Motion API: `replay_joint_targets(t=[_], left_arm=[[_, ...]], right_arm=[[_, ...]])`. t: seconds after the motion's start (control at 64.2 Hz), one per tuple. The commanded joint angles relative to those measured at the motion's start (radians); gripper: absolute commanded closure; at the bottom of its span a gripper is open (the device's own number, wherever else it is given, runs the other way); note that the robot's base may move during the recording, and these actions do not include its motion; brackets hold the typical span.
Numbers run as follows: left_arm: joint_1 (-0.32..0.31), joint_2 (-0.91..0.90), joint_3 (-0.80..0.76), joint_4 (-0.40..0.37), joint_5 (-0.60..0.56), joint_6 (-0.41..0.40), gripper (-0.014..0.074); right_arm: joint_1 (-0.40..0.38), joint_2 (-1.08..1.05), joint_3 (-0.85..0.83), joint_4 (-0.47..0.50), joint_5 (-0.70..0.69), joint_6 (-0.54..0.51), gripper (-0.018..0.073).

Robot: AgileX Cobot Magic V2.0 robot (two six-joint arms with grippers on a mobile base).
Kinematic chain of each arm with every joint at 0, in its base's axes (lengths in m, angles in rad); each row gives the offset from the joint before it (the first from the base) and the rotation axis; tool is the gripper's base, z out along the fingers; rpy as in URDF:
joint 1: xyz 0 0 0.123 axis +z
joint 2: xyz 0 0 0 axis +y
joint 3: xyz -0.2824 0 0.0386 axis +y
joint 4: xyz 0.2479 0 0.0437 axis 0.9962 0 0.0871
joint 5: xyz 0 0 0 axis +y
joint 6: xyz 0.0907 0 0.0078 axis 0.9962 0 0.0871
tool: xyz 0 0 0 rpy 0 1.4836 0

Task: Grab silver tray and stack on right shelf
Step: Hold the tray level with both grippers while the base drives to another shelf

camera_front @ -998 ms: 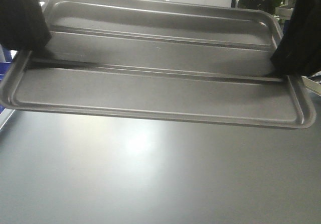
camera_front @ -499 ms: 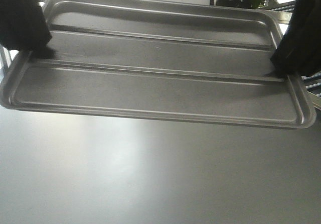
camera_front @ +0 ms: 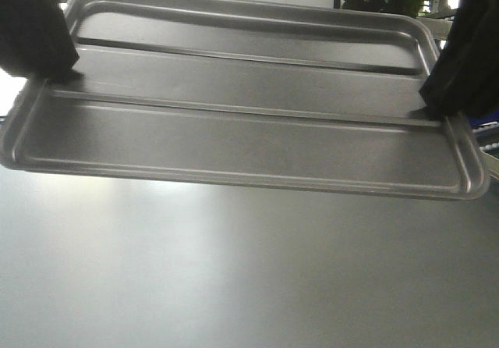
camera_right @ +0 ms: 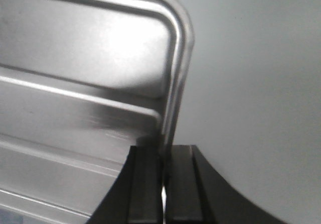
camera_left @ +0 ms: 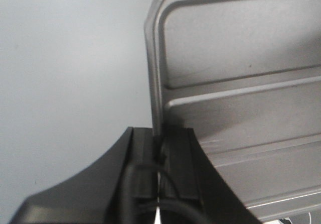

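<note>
I had the silver tray (camera_front: pixel 249 122) held clear above the grey tabletop (camera_front: pixel 234 278), spanning between both arms. My left hand (camera_left: pixel 161 139) pinched one short rim and my right hand (camera_right: pixel 164 151) pinched the other, each close to a ridge end. I judged the tray stiff and fairly light but slick. With only a thin polished rim to grip, any twist could let it slip.

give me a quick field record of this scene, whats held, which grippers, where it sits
object: shiny rectangular stainless-steel tray, two long ridges, open side up
left gripper: shut on the tray's left short rim
right gripper: shut on the tray's right short rim
position: appears lifted above plain grey surface
contents: none
right shelf: not clearly in view
</note>
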Motion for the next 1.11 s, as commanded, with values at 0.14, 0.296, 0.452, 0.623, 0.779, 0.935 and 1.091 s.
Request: replay_joint_targets(t=[0.14,0.296,0.452,0.623,0.779,0.935,1.091], left_arm=[[-0.01,-0.027,-0.023,0.03,0.021,0.033,0.0689],[-0.01,-0.027,-0.023,0.032,0.021,0.033,0.0689],[-0.01,-0.027,-0.023,0.032,0.021,0.033,0.0689],[-0.01,-0.027,-0.023,0.032,0.021,0.033,0.0689],[-0.01,-0.027,-0.023,0.032,0.021,0.033,0.0689],[-0.01,-0.027,-0.023,0.03,0.021,0.033,0.0689],[-0.01,-0.027,-0.023,0.03,0.021,0.033,0.0689]], right_arm=[[-0.004,-0.027,-0.032,-0.032,-0.059,-0.019,0.0503],[-0.005,-0.027,-0.032,-0.032,-0.059,-0.019,0.0503],[-0.005,-0.027,-0.032,-0.032,-0.059,-0.019,0.0503],[-0.005,-0.027,-0.032,-0.032,-0.059,-0.019,0.0503],[-0.005,-0.027,-0.032,-0.032,-0.059,-0.019,0.0503],[-0.005,-0.027,-0.032,-0.032,-0.059,-0.019,0.0503],[-0.005,-0.027,-0.032,-0.032,-0.059,-0.019,0.0503]])
